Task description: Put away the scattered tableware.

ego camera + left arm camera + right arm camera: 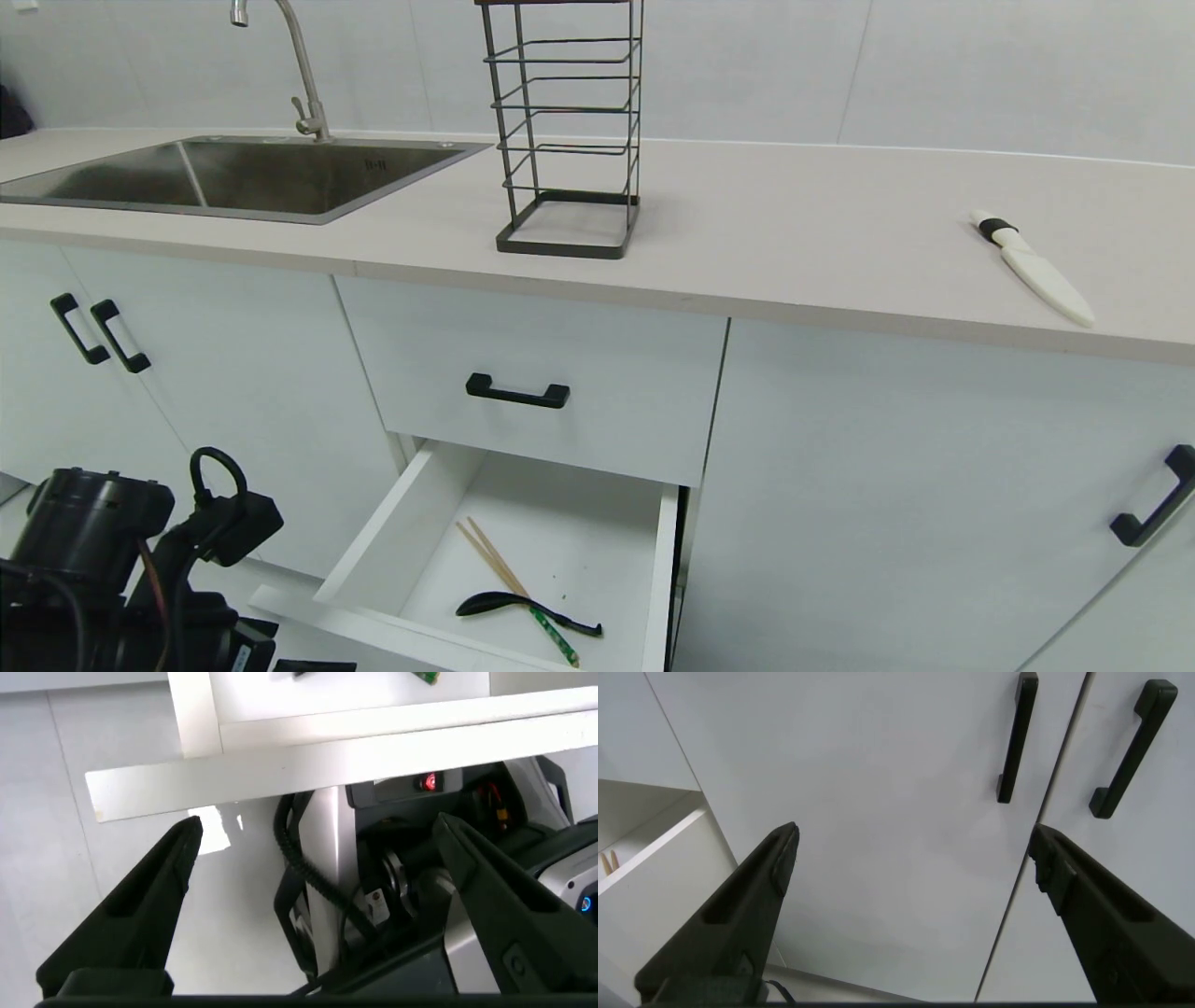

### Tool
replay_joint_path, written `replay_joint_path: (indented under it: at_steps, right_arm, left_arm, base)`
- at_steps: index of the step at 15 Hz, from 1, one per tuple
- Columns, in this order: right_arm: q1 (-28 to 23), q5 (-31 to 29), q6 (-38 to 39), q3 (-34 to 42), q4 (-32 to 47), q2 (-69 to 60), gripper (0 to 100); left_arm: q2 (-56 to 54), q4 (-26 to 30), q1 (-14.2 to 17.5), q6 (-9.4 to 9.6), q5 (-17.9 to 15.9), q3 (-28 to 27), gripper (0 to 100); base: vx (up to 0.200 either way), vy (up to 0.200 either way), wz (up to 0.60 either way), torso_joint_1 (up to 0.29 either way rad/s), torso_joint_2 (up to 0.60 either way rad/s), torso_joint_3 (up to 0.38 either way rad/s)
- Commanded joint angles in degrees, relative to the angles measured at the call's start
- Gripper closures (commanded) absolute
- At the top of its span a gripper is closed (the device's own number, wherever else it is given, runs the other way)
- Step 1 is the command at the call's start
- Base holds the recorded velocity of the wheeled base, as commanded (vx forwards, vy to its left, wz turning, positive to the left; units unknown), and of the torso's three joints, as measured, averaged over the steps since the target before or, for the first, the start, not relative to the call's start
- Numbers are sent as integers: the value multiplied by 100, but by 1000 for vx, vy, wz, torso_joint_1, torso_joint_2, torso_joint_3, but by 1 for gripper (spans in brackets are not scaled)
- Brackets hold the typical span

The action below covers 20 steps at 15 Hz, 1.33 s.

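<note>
The white knife point(1032, 268) is lying near the front right edge of the counter point(794, 233), looking light, stiff and slippery, best pinched across its middle, while the left gripper point(318, 826) and right gripper point(915, 835) are hanging wide apart, holding nothing.

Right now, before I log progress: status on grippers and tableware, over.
Left gripper open, empty. Right gripper open, empty. Knife on the counter; chopsticks and spoon in the open drawer. No obstruction seen.

The left arm point(93, 551) is black, with a round joint and a looped cable point(219, 467). Left gripper point(318, 826) and right gripper point(915, 833) have long, tapered black fingers point(738, 915).
</note>
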Motion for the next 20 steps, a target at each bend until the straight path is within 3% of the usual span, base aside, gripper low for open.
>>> replay_joint_path:
  at_steps: [1, 5, 9, 12, 17, 20]
  right_arm:
    - [1, 1, -1, -2, 0, 11, 0]
    - [1, 1, -1, -2, 0, 11, 0]
    - [1, 1, -1, -2, 0, 11, 0]
    - [1, 1, -1, -2, 0, 11, 0]
    - [1, 1, -1, -2, 0, 11, 0]
    - [1, 1, -1, -2, 0, 11, 0]
  left_arm:
    - [134, -26, 0, 12, 8, -87, 0]
    - [222, -114, -8, 56, 8, -122, 0]
    - [231, -131, -105, 461, 17, -69, 0]
    - [451, -316, -606, 373, 61, -87, 0]
    - [574, -404, -747, 382, 527, 80, 0]
    - [785, -580, -914, 303, 641, -166, 0]
  base:
    - [0, 0, 0, 0, 0, 0]
    - [0, 0, 0, 0, 0, 0]
    - [0, 0, 0, 0, 0, 0]
    - [0, 0, 0, 0, 0, 0]
    - [0, 0, 0, 0, 0, 0]
    - [0, 0, 0, 0, 0, 0]
